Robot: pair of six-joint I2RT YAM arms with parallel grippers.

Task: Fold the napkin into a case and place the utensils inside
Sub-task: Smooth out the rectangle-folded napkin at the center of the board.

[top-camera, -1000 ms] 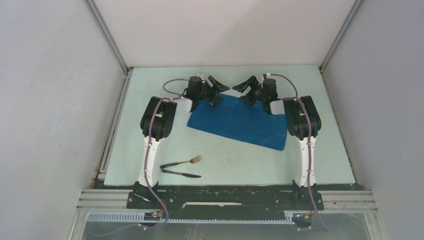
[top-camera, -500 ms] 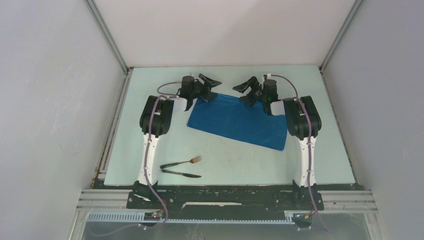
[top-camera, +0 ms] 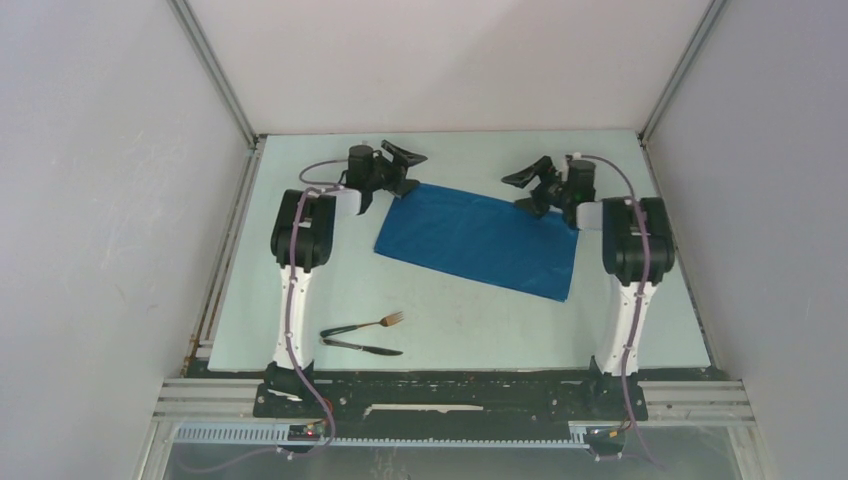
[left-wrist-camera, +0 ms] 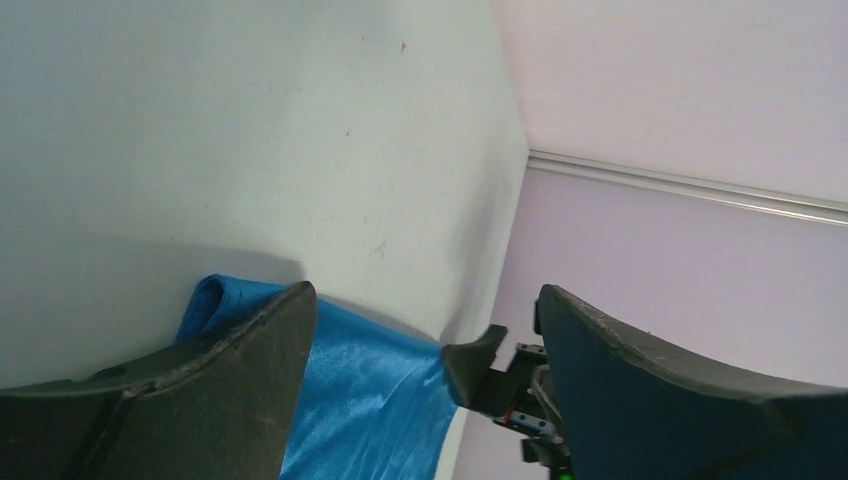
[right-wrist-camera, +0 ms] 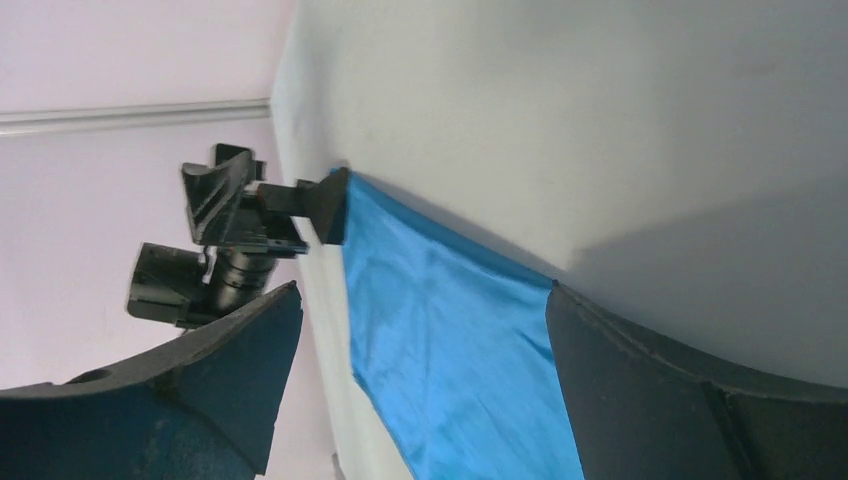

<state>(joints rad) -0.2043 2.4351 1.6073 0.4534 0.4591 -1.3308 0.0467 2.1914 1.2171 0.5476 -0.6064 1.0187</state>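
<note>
Two sets of fingers stand wide and hold nothing, both near the upper edge of the napkin. In the top view the napkin lies as a slanted blue rectangle at mid-frame on the counter. The left fingers hover just off its upper left corner, and the right fingers are over its upper edge, well left of the upper right corner. The fork and knife lie side by side at lower left, well apart from the cloth. The step in hand appears to be folding, since the rectangle looks too broad for a case. The next move probably calls for both fingers to move apart and away from the napkin, leaving it lying as it is.
</note>
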